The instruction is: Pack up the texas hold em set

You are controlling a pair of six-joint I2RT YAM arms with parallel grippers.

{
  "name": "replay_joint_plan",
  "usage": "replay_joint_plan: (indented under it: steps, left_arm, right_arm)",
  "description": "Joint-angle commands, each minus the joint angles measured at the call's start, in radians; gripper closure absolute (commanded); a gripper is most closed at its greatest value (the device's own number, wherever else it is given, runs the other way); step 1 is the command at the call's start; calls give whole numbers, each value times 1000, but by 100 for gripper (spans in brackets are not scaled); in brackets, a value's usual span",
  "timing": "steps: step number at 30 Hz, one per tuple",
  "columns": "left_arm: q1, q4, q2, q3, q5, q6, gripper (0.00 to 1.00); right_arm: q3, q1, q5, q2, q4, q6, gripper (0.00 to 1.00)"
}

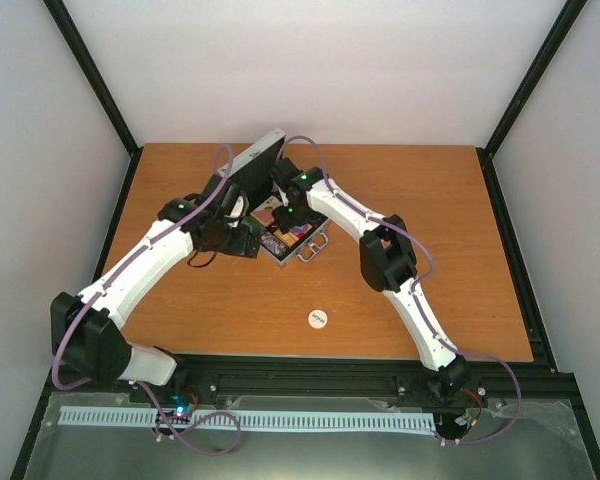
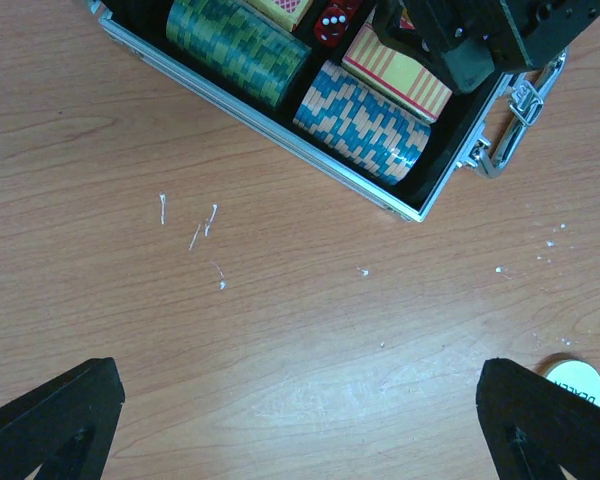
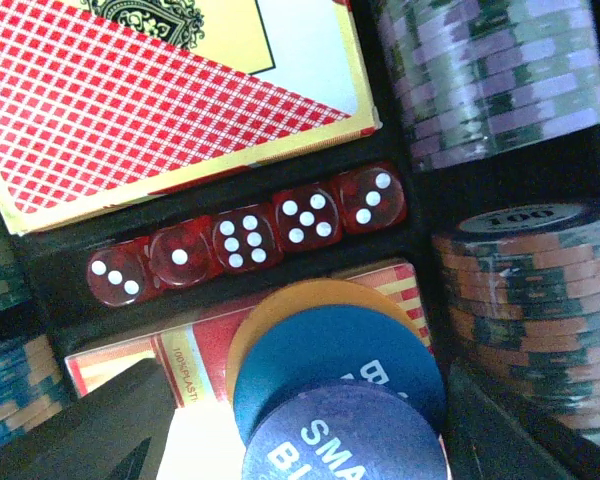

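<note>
Texas hold em set: mostly packed in open case, centre of top view. Right end effector low inside, jaws straddling stacked discs laid on card deck, likely only room left; open, not gripping. Dice row fills slot above. Left end effector wide open, empty, over tabletop. White dealer disc lower right of left wrist view, outside case.
</note>
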Motion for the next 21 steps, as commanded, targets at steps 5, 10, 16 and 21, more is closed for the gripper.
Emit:
replay_joint_plan:
  steps: [5,10,16,21]
  left_arm:
    - [8,-3,19,46,17,42,0]
    - [7,7,29,63,34,53,0]
    - [8,17,41,70,38,70,0]
    - [8,11,43,92,32,69,0]
  right_arm:
    - [-10,-14,61,-81,26,6,18]
    - [-107,-9,72,-205,28,32,15]
    - [-373,32,92,-377,22,34,14]
    - [-727,122,69,-570,70,80,13]
